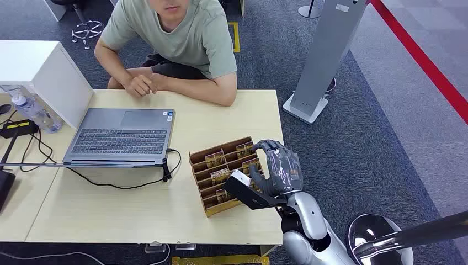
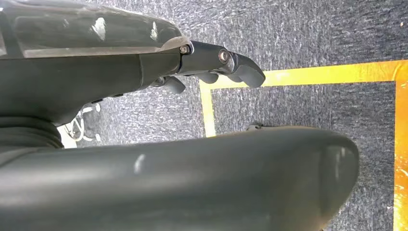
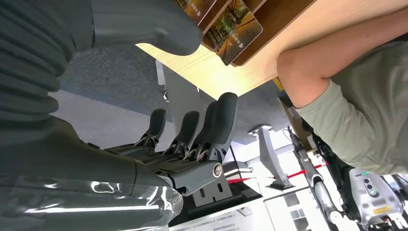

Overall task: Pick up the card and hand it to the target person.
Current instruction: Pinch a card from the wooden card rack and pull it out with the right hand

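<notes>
The person (image 1: pixel 176 38) sits across the table (image 1: pixel 138 215), beyond the rack (image 1: pixel 223 174), arms resting on the far edge. My right hand (image 1: pixel 276 168) hovers at the rack's right side, fingers (image 3: pixel 211 120) spread and empty; the cards (image 1: pixel 215 160) stand in its slots. My left hand (image 2: pixel 211 65) hangs over the carpet with fingers extended, nothing held.

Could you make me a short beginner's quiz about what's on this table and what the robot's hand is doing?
1. True or false: the right hand has already lifted a card clear of the wooden card rack.
2. What lies left of the rack? A) laptop B) plate C) book
3. Who sits at the table's far side?

Key: 1. False; it is at the rack's right end, fingers apart. 2. A, the laptop. 3. A person in a green shirt.
</notes>
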Motion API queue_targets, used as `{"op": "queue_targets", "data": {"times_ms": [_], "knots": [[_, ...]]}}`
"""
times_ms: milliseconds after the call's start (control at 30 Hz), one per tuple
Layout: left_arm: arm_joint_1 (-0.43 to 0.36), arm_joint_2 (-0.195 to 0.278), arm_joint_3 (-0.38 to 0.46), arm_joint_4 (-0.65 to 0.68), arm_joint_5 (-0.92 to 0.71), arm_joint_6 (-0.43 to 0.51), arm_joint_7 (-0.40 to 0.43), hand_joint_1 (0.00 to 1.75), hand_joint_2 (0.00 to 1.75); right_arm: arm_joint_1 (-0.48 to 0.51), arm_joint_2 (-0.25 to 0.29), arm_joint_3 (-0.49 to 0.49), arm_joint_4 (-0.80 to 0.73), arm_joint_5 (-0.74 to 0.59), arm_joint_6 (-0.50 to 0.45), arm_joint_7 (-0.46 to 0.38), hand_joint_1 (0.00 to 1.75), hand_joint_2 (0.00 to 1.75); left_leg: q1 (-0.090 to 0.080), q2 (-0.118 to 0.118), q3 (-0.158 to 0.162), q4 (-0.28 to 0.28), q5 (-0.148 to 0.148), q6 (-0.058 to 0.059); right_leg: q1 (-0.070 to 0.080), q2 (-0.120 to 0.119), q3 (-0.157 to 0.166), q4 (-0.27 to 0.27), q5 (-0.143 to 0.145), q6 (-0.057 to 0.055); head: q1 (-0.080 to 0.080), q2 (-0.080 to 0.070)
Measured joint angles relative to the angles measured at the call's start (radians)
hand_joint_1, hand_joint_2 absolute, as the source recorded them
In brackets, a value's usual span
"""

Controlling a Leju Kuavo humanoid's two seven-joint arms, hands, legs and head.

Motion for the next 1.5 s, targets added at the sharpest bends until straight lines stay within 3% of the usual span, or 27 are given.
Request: {"op": "queue_targets", "data": {"times_ms": [233, 1500], "knots": [[0.0, -0.001, 0.0, 0.0, 0.0, 0.0, 0.0, 0.0, 0.0, -0.001, 0.0, 0.005, 0.003, 0.0, 0.012, 0.0, 0.98, 1.75, 0.0, 0.0, 0.0, 0.0, 0.0, 0.0, 0.0, 0.0, 0.0, 0.0, 0.0, 0.0, 0.0, 0.0], [0.0, -0.009, 0.0, 0.0, 0.007, 0.0, 0.005, 0.0, 0.0, -0.01, 0.019, 0.021, 0.148, -0.024, 0.013, 0.012, 0.95, 1.75, 0.0, 0.0, 0.0, 0.0, 0.0, 0.0, 0.0, 0.0, 0.0, 0.0, 0.0, 0.0, -0.001, 0.0]]}}
